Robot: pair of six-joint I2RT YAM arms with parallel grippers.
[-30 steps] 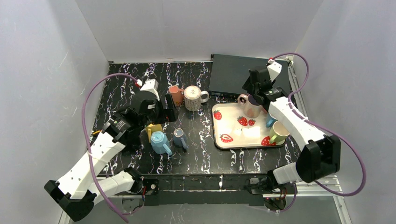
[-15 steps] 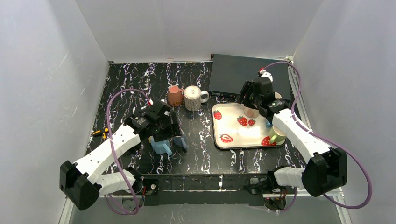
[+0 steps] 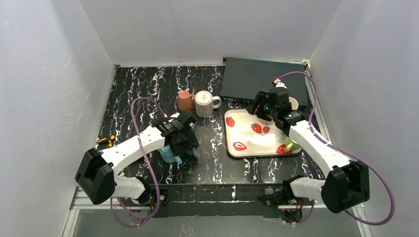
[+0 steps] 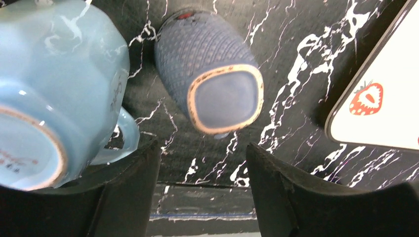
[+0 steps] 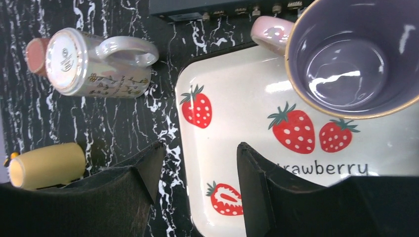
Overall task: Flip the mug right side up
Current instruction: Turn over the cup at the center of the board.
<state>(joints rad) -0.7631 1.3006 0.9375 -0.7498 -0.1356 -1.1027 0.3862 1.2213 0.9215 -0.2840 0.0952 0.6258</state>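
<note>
While both arms hover, we read this as the approach step. The black, white-veined desk (image 3: 148,89) carries a glossy strawberry tray (image 3: 262,143) w/ an upright purple mug (image 5: 351,54). Beside the smooth pale-blue mug (image 4: 54,84) stands the knobbly dark-blue mug (image 4: 212,84); both are base-up, and the dark-blue one has a squarish foot. Left pincer (image 4: 202,148) is spread, empty, just short of it. Right pincer (image 5: 200,148) is spread over the tray. Next, probably: straddle, pinch, flip.

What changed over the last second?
Left tool swung toward the near edge, down over the upside-down dark blue mug, jaws narrowing, gripping nothing. Right tool shifted slightly above the tray, open. Nothing else visibly moved.
</note>
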